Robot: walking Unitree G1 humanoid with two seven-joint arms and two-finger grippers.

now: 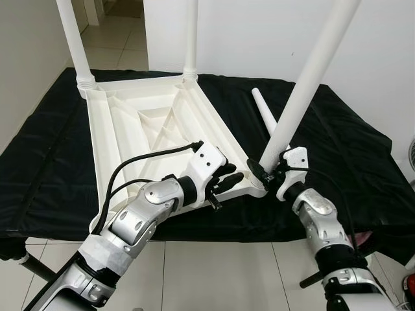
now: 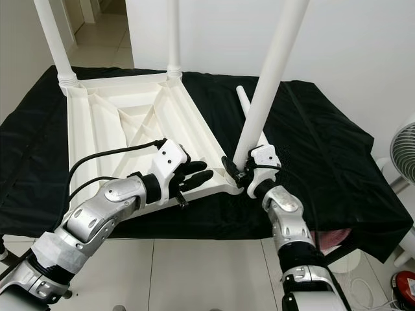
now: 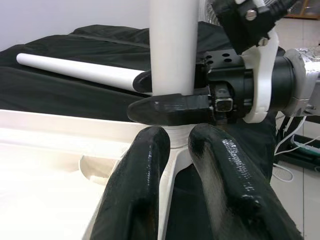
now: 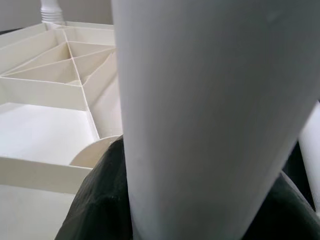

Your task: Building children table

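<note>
The right tool (image 1: 264, 173) is pinched around the base of a white table leg (image 1: 311, 78), one black finger on each side of the tube, just above the near right corner socket of the tabletop. The right wrist view shows the leg running between the dark fingers, with the ribbed underside of the tabletop behind it. The gripped leg leans away from vertical, its upper end tilted toward the robot's right and leaving the frame at the top.

The left tool (image 1: 227, 181) hovers just above the near edge of the overturned white tabletop (image 1: 136, 129), just beside the same corner. Its two fingers (image 3: 150, 180) lie close together with a narrow gap between them; they enclose nothing and point at the leg base and at the right tool.

The tabletop lies upside down, ribs facing up, on a surface covered with black cloth (image 1: 337, 142). Two further legs stand upright in its far corners: the far left leg (image 1: 72, 39) and the far right leg (image 1: 190, 39). A fourth, loose leg (image 1: 264, 111) lies flat on the cloth, just behind the gripped leg and apart from the tabletop.

A white fan (image 2: 403, 152) stands on the tiled floor (image 1: 214, 272) at the robot's right.
</note>
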